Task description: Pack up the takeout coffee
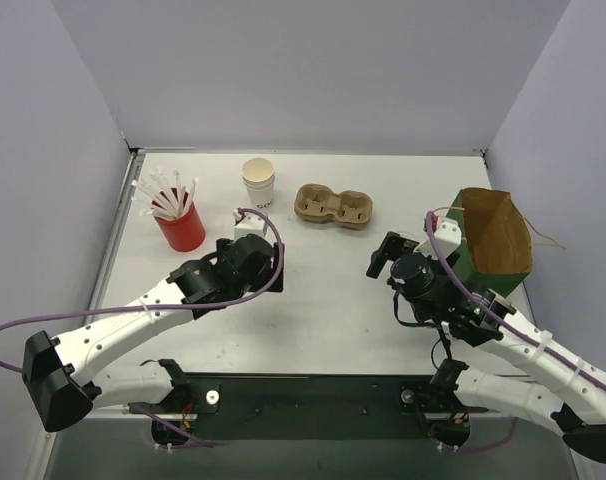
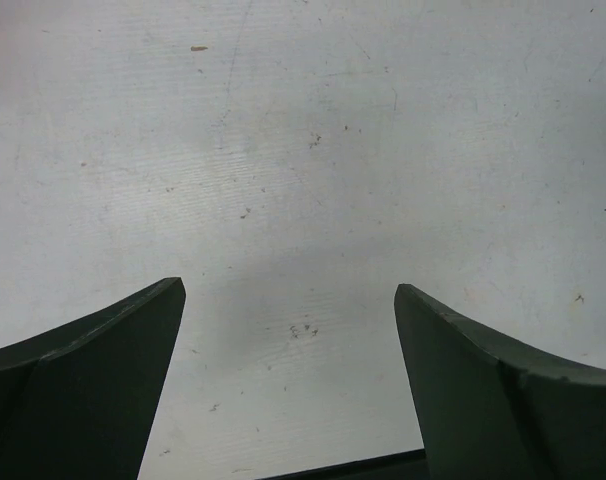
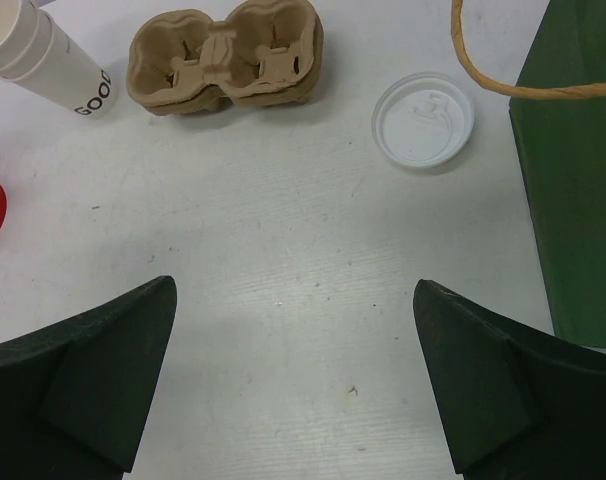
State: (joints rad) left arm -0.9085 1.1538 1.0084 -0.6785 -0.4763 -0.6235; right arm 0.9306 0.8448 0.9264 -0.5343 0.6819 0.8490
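The takeout coffee cup [image 1: 258, 182] is white with a cream rim and stands upright at the back of the table; in the right wrist view it [image 3: 38, 55] shows dark print and looks like a nested stack. To its right lies the brown two-well pulp carrier [image 1: 333, 205] [image 3: 226, 55], both wells empty. My left gripper [image 1: 251, 238] [image 2: 290, 300] hovers open over bare table in front of the cup. Between carrier and bag, my right gripper [image 1: 387, 256] [image 3: 293, 300] is open with nothing between its fingers.
A red cup of white straws [image 1: 180, 222] stands at the back left. A green paper bag [image 1: 493, 243] [image 3: 573, 200] with a twine handle [image 3: 503, 88] stands open at the right. A flat white lid [image 3: 423, 120] lies beside the bag.
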